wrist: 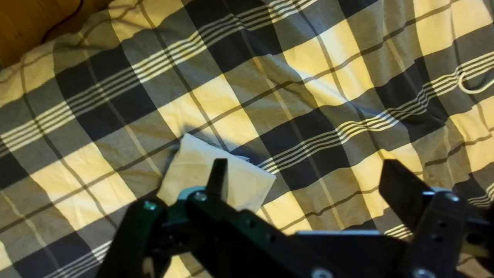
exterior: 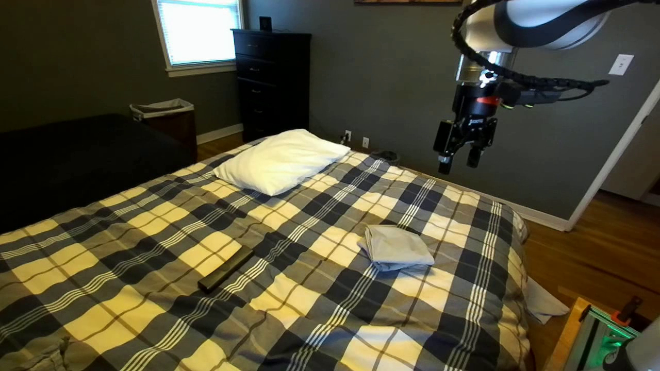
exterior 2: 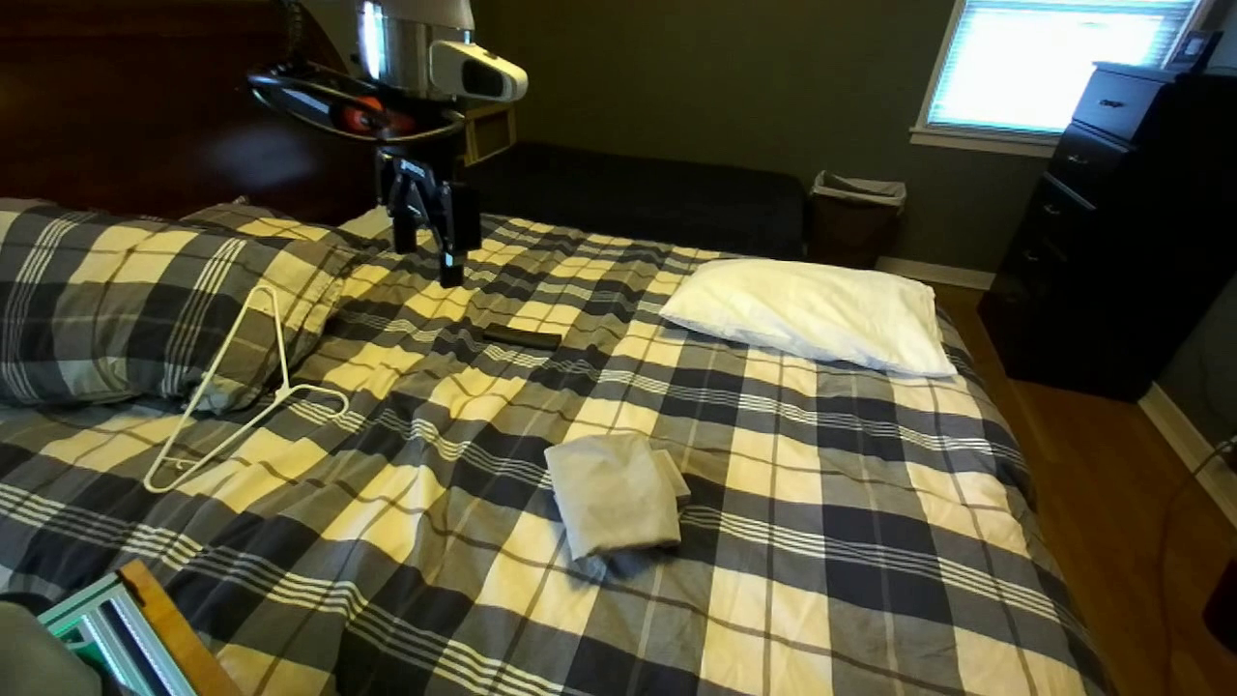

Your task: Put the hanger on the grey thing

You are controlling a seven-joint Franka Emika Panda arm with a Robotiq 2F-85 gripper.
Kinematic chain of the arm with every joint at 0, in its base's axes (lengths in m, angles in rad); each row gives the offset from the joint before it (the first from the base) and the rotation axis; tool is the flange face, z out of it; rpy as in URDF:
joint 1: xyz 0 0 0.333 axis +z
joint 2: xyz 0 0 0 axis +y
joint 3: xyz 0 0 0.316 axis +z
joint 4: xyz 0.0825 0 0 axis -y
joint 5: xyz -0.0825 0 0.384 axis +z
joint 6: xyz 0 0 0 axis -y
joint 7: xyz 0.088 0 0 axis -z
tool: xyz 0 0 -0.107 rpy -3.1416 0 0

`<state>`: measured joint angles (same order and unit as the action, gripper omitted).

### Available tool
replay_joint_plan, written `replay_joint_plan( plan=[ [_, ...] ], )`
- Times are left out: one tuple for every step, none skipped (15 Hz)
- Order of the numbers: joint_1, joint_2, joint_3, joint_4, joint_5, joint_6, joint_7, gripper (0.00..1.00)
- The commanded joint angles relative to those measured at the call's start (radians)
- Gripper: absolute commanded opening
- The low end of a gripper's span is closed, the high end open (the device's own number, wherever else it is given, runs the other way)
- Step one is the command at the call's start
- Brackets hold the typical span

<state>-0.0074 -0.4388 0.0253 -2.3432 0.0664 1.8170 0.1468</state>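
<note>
While the gripper (exterior: 459,161) hangs over the plaid bedspread (exterior 2: 821,541), its fingers parted, the white hanger (exterior 2: 282,393) lies with one corner against a matching pillow (exterior 2: 121,304), well apart from the folded grey cloth (exterior 2: 618,495) on the bedspread.

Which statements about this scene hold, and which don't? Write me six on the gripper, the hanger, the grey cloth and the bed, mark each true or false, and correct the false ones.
1. The gripper is open and holds nothing. True.
2. The hanger lies apart from the grey cloth. True.
3. The grey cloth is spread out in a single layer. False: it is folded.
4. The wrist view shows the whole hanger. False: only what looks like its hook shows, at the right edge.
5. The white pillow and the dark narrow object lie on the plaid bedding. True.
6. The dark narrow object touches the white pillow. False: bedding shows between them.
</note>
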Motion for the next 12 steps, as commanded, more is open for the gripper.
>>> replay_joint_plan(
  plan=[
    [0.077,0.210,0.058,0.084,0.029,0.080,-0.073,1.00],
    [0.097,0.264,0.079,0.110,0.024,0.092,-0.083,1.00],
    [0.118,0.318,0.101,0.133,0.021,0.106,-0.093,1.00],
    [0.138,0.378,0.125,0.166,0.011,0.105,-0.095,1.00],
    [0.160,0.433,0.148,0.196,0.008,0.101,-0.095,1.00],
    [0.181,0.494,0.170,0.237,0.001,0.086,-0.094,1.00],
    [0.204,0.550,0.193,0.274,-0.005,0.064,-0.081,1.00],
    [0.223,0.607,0.210,0.326,-0.022,0.034,-0.074,1.00],
    [0.233,0.634,0.213,0.373,-0.042,-0.021,-0.089,1.00],
    [0.222,0.541,0.200,0.256,-0.010,0.071,-0.074,1.00],
    [0.237,0.583,0.208,0.297,-0.020,0.043,-0.074,1.00],
    [0.245,0.611,0.211,0.328,-0.026,0.025,-0.075,1.00]
  ],
)
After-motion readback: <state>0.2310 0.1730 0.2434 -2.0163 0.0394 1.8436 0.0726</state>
